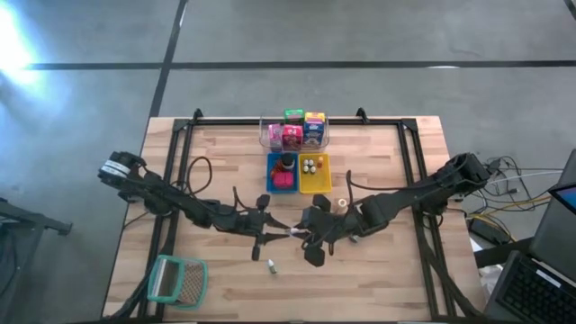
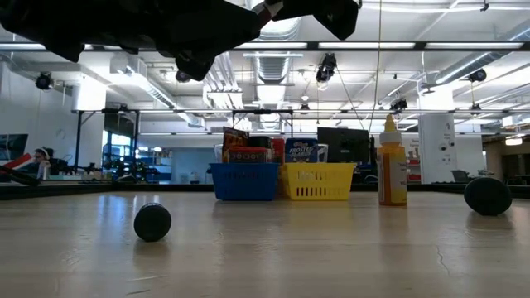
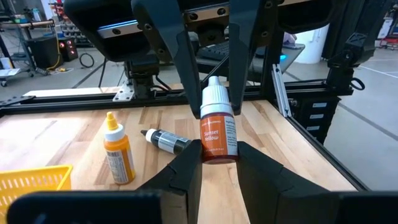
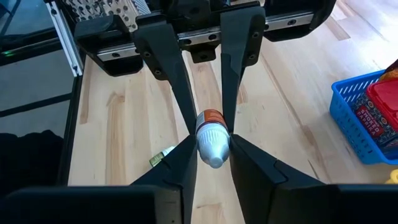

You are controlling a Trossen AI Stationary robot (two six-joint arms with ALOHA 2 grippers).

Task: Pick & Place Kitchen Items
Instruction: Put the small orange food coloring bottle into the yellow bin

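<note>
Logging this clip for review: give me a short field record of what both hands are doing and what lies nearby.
held item: small bottle, orange label, white cap
left hand: shut on the bottle's base end
right hand: closing around the bottle's cap end
height: above the table, mid-table
nearby: yellow bottle upright, dark-capped tube lying flat
trays: blue tray and yellow tray, side by side
basket: near left corner

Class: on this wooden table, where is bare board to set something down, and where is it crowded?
Bare: the near right corner of the wooden table, and the far left between the clear plastic tub and the side rail. Crowded: mid-table, where the left gripper clamps the small orange white-capped bottle and the right gripper is at its cap, not yet closed.
</note>
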